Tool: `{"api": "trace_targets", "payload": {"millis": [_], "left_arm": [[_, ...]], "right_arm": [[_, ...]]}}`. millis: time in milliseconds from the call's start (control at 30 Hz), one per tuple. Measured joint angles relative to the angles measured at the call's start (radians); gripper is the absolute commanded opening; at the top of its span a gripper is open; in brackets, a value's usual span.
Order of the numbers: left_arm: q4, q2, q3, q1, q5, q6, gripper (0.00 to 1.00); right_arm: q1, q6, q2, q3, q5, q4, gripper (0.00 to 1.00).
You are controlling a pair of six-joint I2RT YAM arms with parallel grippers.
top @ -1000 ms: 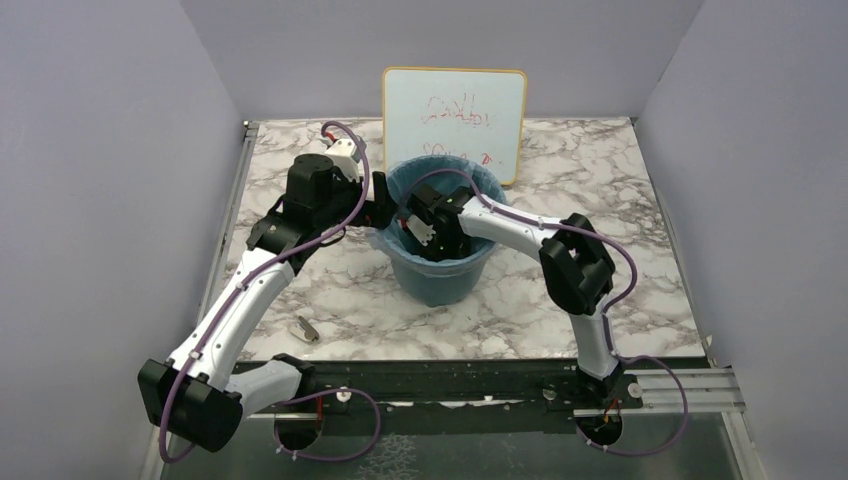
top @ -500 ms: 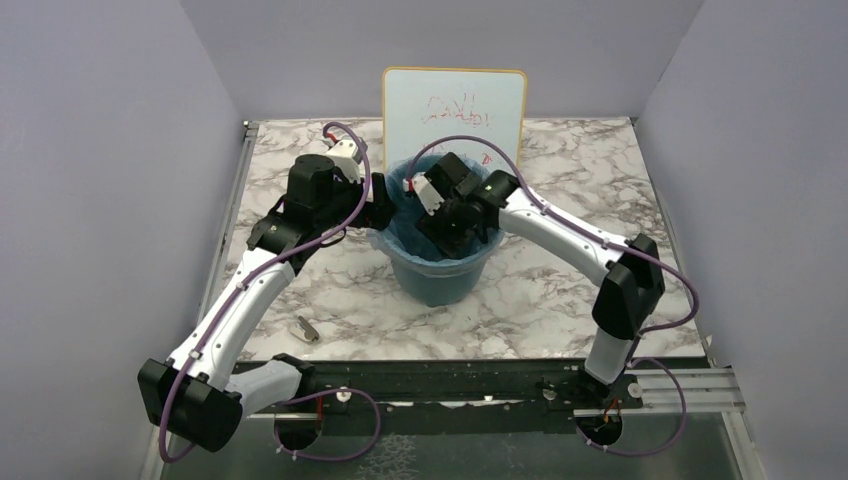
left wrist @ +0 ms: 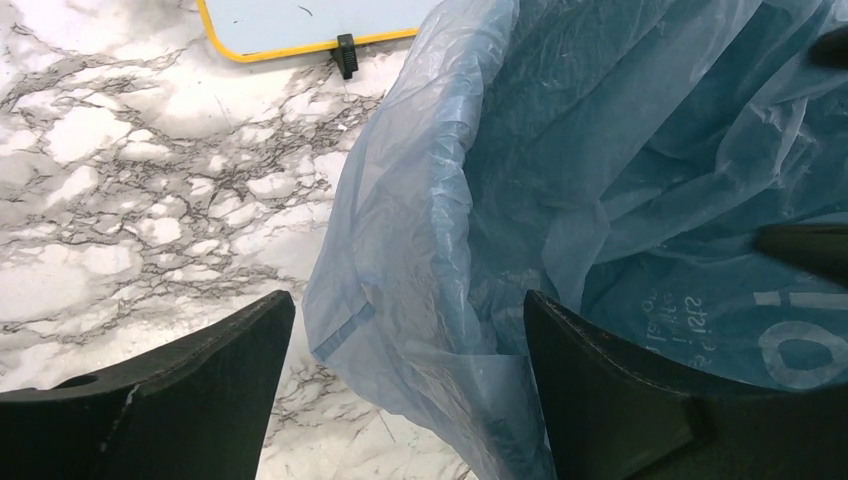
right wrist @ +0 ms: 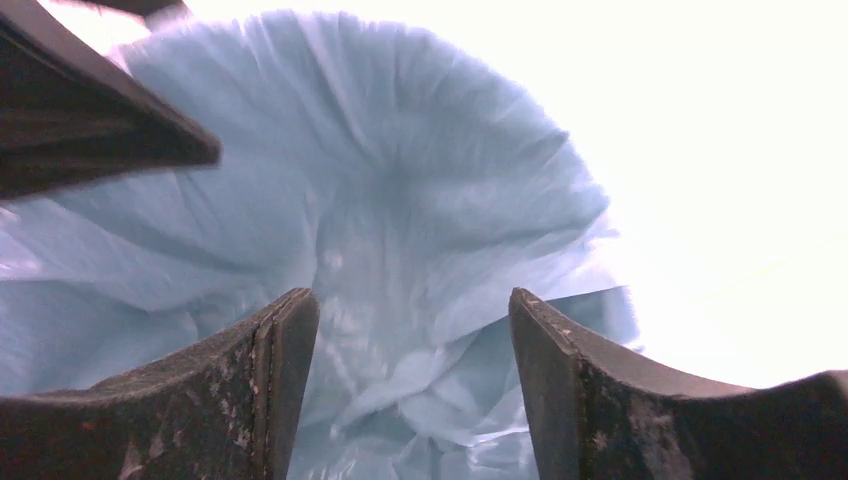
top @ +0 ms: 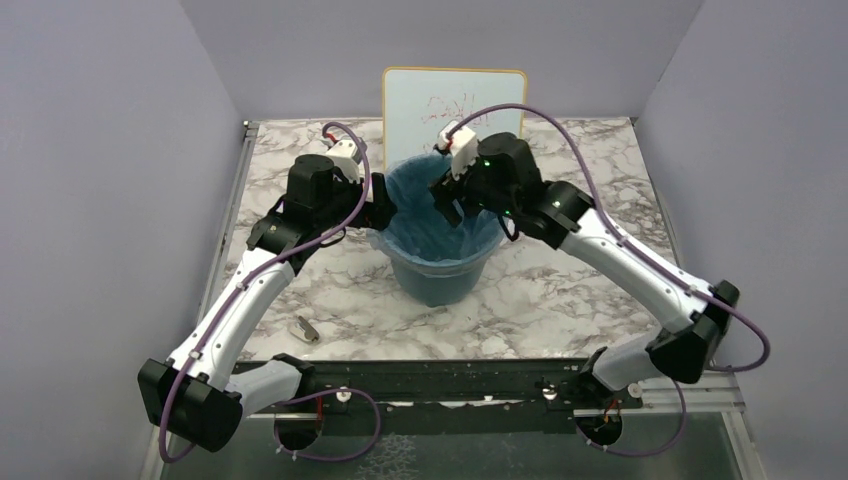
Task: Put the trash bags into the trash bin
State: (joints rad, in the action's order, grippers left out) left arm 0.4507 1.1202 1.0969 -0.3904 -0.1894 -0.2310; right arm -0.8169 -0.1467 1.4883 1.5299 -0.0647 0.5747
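Looking down from the top camera, I see the trash bin (top: pixel 437 262) mid-worktop (top: pixel 560 300), lined with the crinkly light-blue trash bag (top: pixel 425 215), which is draped over its left rim. My left end effector (top: pixel 383 212) is at that rim; my right end effector (top: pixel 452 205) hangs over the opening. On the left wrist view, fingers (left wrist: pixel 190 385) stand wide, straddling the folded film (left wrist: pixel 420 290). On the right wrist view, fingers (right wrist: pixel 250 390) are wide apart, holding nothing, with translucent wrinkles (right wrist: pixel 400 200) filling the view.
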Motion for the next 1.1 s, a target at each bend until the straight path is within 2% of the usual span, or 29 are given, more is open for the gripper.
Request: {"api": "trace_targets", "payload": {"millis": [100,200,433,600,700,800,867,1000,1100], "left_arm": [[0.0,0.0,0.0,0.0,0.0,-0.001,0.98],[0.001,0.0,0.0,0.0,0.002,-0.008,0.99],[-0.001,-0.045,0.0,0.0,0.124,-0.075,0.99],[-0.086,-0.191,-0.036,0.0,0.294,-0.136,0.99],[-0.154,-0.289,-0.097,0.0,0.404,-0.142,0.99],[-0.178,-0.325,-0.132,0.0,0.519,-0.139,0.99],[-0.159,-0.286,-0.123,0.0,0.607,-0.135,0.99],[-0.092,-0.147,-0.072,0.023,0.679,-0.13,0.99],[-0.047,-0.082,-0.071,0.045,0.677,-0.135,0.99]], "right_arm": [[0.0,-0.003,-0.105,-0.059,-0.024,-0.117,0.89],[0.0,-0.007,-0.225,-0.159,-0.094,-0.261,0.99],[-0.001,-0.161,-0.439,-0.438,-0.447,-0.675,1.0],[0.0,-0.308,-0.485,-0.576,-0.686,-0.928,1.0],[0.007,-0.332,-0.489,-0.632,-0.775,-1.0,1.0],[0.081,-0.195,-0.483,-0.631,-0.788,-0.913,1.0],[0.256,0.0,-0.474,-0.596,-0.698,-0.759,1.0],[0.551,0.264,-0.461,-0.58,-0.513,-0.569,1.0],[0.569,0.349,-0.423,-0.545,-0.383,-0.468,1.0]]}}
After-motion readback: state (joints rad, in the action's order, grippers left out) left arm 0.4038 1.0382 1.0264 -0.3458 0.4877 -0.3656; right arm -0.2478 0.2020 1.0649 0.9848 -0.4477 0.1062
